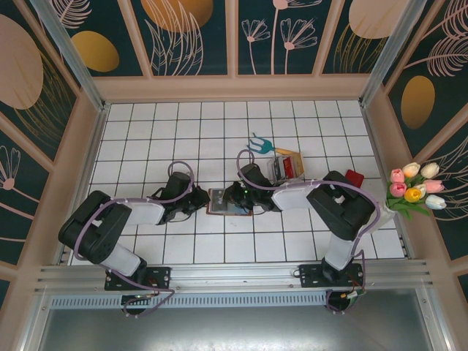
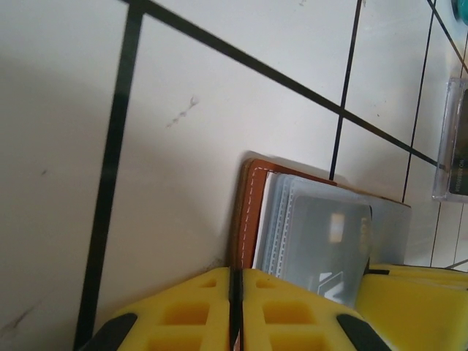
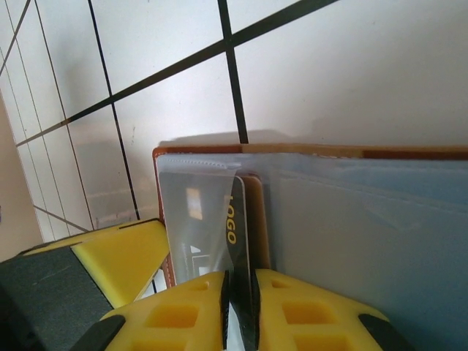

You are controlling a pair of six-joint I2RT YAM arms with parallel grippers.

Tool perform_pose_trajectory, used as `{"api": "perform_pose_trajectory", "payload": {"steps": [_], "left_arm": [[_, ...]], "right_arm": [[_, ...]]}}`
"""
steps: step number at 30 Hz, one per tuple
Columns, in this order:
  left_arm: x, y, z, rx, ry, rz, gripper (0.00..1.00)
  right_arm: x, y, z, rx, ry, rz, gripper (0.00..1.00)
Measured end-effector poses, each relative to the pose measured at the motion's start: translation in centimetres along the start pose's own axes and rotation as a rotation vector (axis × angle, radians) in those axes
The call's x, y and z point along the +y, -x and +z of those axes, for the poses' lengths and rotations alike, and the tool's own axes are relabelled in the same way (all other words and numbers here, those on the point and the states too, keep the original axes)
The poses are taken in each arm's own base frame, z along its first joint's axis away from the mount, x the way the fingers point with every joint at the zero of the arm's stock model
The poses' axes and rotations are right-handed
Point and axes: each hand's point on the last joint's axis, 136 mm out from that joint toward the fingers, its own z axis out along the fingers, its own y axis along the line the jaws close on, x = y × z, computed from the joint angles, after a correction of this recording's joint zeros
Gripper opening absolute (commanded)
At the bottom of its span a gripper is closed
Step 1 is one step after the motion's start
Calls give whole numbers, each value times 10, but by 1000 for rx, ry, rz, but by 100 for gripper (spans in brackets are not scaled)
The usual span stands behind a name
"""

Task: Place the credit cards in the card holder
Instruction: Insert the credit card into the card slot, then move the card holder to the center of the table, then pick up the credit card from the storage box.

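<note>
**Black card at the wallet's sleeve**

The right gripper (image 3: 240, 287) has its yellow fingers around the edge of a black credit card (image 3: 235, 219) with yellow lettering. The card lies flat, and most of it is tucked into a clear sleeve of the card holder (image 3: 307, 151). That brown leather wallet lies open on the white tiled table (image 1: 161, 131), between the two arms. From the other side, the left gripper (image 2: 234, 281) has its fingers shut on the wallet's stitched edge. Behind the right wrist stands a clear plastic box (image 1: 284, 167) with red and tan showing inside. Beyond it lies a blue-headed garden fork (image 1: 259, 145). Tulips (image 1: 414, 186) sit by the right wall.
</note>
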Motion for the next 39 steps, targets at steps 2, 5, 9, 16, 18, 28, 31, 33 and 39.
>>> {"api": "perform_pose_trajectory", "payload": {"steps": [2, 5, 9, 16, 18, 28, 31, 33, 39], "left_arm": [[2, -3, -3, -3, -2, -12, 12], [4, -4, -7, -16, -1, -19, 14], [1, 1, -14, -50, 4, -16, 21], [-5, 13, -30, -116, 15, 10, 28], [-11, 16, -33, -124, 7, 26, 28], [-64, 30, -40, -132, -113, 115, 33], [-75, 27, -36, -107, -134, 137, 42], [-84, 24, -29, -84, -143, 158, 48], [-126, 12, -3, -5, -196, 216, 55]], "right_arm": [[-1, 0, -5, -5, -19, -9, 24], [-5, 4, -12, -23, -78, -38, 25], [-14, 7, -16, -34, -147, -82, 22], [-35, 14, -24, -61, -293, -120, 20], [-33, 17, -26, -69, -310, -148, 21], [-2, 48, -59, -189, -355, -299, 31], [0, 81, -97, -298, -407, -315, 34], [-12, 112, -126, -373, -459, -295, 34], [-70, 162, -178, -438, -624, -236, 35]]}}
